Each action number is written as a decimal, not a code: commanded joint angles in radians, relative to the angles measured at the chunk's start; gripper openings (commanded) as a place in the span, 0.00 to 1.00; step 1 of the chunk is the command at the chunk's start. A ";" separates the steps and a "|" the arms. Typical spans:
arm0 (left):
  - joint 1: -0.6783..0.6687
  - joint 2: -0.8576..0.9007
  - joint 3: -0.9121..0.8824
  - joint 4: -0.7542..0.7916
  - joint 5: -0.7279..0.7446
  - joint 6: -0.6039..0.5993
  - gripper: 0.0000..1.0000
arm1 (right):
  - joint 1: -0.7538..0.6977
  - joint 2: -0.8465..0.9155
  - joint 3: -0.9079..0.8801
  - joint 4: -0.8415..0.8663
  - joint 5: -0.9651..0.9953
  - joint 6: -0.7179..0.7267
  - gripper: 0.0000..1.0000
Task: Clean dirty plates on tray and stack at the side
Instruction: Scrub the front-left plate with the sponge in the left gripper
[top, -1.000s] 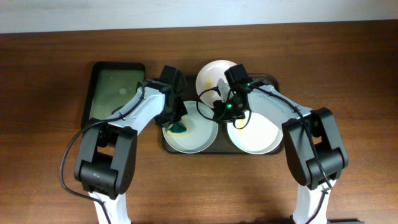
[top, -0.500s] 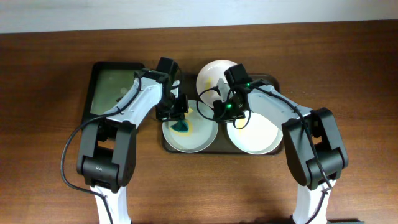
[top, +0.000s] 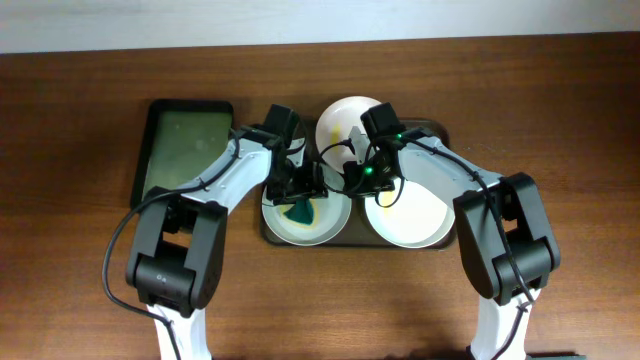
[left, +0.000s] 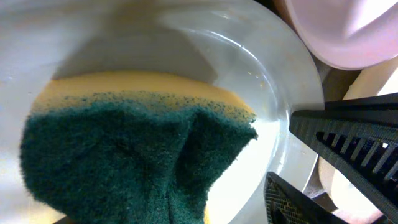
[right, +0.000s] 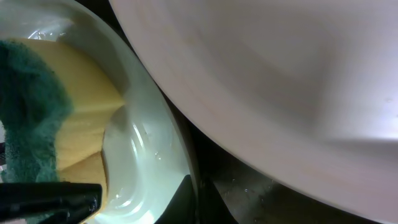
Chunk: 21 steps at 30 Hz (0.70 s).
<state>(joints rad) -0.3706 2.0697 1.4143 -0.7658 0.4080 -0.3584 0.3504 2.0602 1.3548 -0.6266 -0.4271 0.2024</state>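
Three white plates sit on the dark brown tray (top: 438, 132): a left plate (top: 322, 230), a right plate (top: 410, 218) and a back plate (top: 345, 120). A green and yellow sponge (top: 298, 212) lies in the left plate (left: 273, 93), filling the left wrist view (left: 137, 155). My left gripper (top: 298, 186) hovers open just above the sponge, its fingers spread to either side. My right gripper (top: 358, 180) is shut on the right rim of the left plate (right: 143, 162), one dark fingertip (right: 183, 199) inside the rim. The sponge (right: 37, 124) shows at the left of the right wrist view.
A narrower black tray with a green inside (top: 185, 150) stands left of the brown tray. Both arms reach in from the front edge and meet over the tray's middle. Bare wooden table (top: 560, 120) surrounds the trays.
My left gripper slid right across the left plate with the sponge, then its fingers spread apart, leaving the sponge in the plate. The right arm has not moved.
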 joint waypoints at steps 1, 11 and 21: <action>-0.001 0.044 -0.046 -0.039 -0.164 0.008 0.65 | -0.004 0.013 0.003 -0.005 0.024 -0.002 0.04; 0.000 0.043 -0.046 -0.138 -0.365 0.009 0.00 | -0.004 0.013 0.003 -0.005 0.025 -0.002 0.04; 0.000 0.043 0.045 -0.235 -0.617 0.008 0.00 | -0.004 0.013 0.003 -0.005 0.025 -0.002 0.04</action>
<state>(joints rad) -0.3939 2.0666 1.4410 -0.9474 0.0673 -0.3550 0.3504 2.0602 1.3548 -0.6266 -0.4274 0.2024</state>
